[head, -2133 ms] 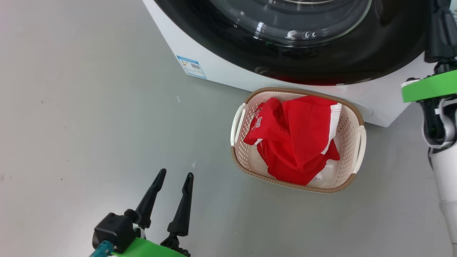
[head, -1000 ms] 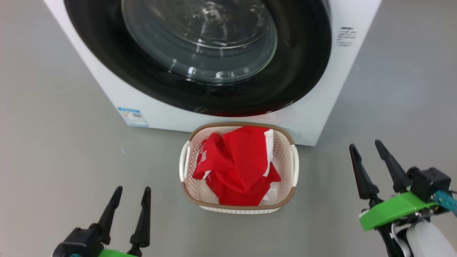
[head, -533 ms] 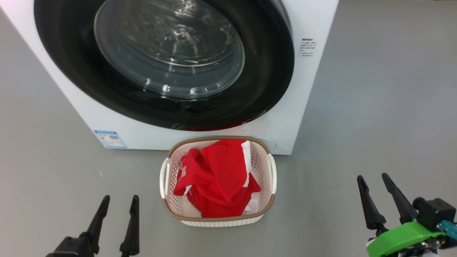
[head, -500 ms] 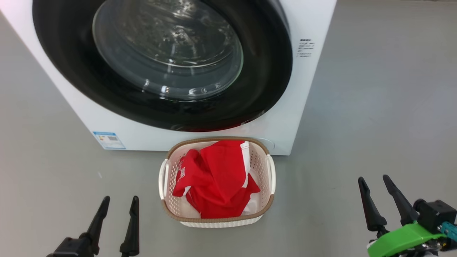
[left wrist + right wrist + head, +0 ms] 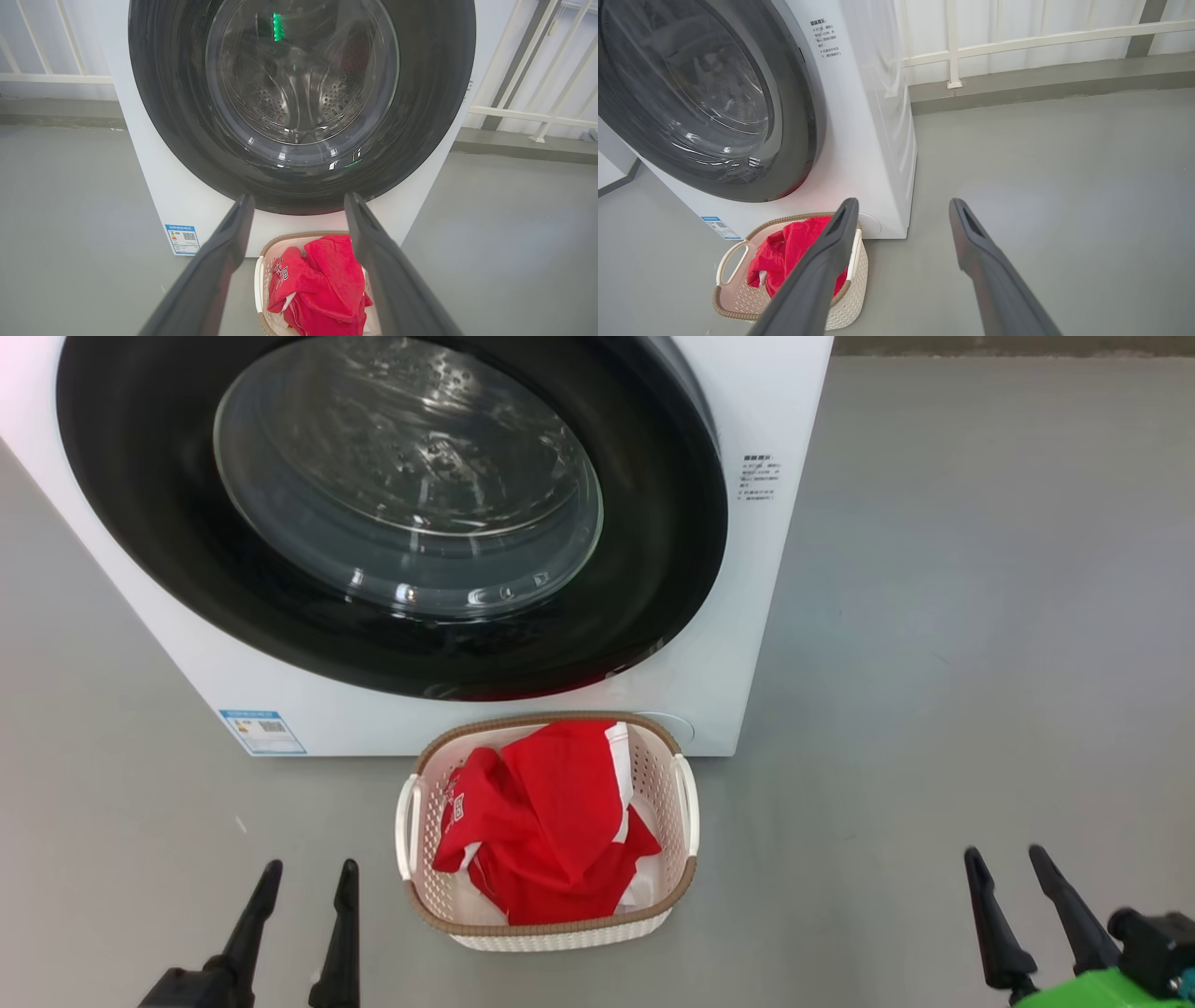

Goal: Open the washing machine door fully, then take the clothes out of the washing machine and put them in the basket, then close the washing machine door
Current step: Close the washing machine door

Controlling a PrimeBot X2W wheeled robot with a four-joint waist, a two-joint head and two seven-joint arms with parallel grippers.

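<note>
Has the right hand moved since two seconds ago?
Yes. The right hand was raised beside the right edge of the washing machine door; now it sits low, clear of it.

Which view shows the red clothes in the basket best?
The head view: the clothes lie in the basket, seen whole from above, nothing in front. In the left wrist view the bottom edge cuts them off; in the right wrist view a finger covers part of them.
</note>
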